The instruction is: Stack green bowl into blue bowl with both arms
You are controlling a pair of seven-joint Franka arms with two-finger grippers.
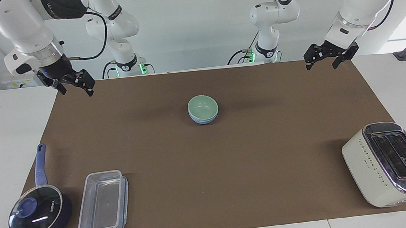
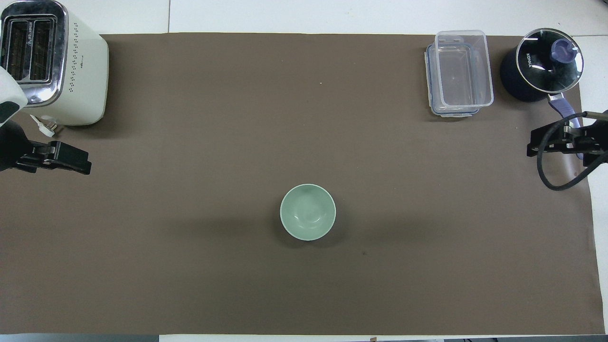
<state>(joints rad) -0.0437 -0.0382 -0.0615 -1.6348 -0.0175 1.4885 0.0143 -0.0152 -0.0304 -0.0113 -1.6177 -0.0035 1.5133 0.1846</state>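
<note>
The green bowl (image 1: 202,106) sits nested in the blue bowl (image 1: 203,120) on the middle of the brown mat, a little toward the robots. Only the blue bowl's lower wall shows under it in the facing view. From overhead the green bowl (image 2: 308,212) covers the blue one. My left gripper (image 1: 321,66) hangs open and empty over the mat's left side, about midway along it, also seen from overhead (image 2: 61,159). My right gripper (image 1: 78,91) hangs open and empty over the mat's right side, about midway along it. Both are well apart from the bowls.
A cream toaster (image 1: 390,163) stands farthest from the robots at the left arm's end. A clear plastic container (image 1: 103,205) and a dark blue saucepan with glass lid (image 1: 39,215) sit at the right arm's end. Two smaller white arms (image 1: 117,33) stand at the back.
</note>
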